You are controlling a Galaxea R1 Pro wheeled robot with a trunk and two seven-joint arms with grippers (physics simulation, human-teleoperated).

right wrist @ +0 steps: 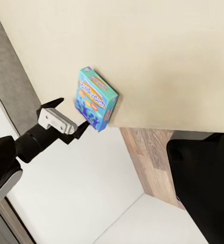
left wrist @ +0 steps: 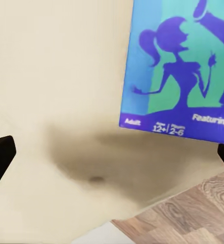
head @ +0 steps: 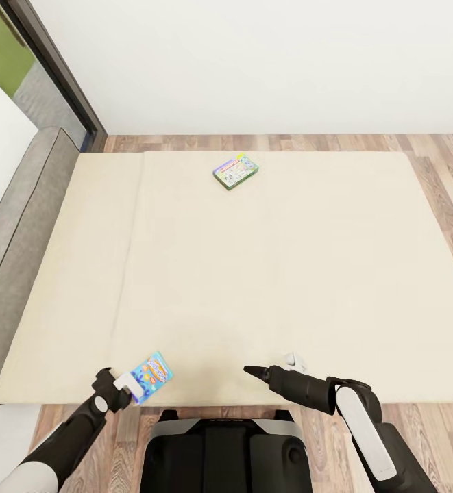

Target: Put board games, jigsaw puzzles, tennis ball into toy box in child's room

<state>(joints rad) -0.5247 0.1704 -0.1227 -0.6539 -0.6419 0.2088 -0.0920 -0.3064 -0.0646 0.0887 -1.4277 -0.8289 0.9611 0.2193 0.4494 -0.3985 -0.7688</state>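
Blue board game touching left gripper, bed edge

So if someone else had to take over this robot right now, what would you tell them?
Left hand: open, touching the blue board game, at the near edge of the bed.
Right hand: holds nothing, over the same edge; whether it is open I can't tell.
The white-green board game lies flat at the bed's far side, untouched.
Done: no game grasped yet.
Left: grasp the blue game, fetch the other, then carry both to the toy box.
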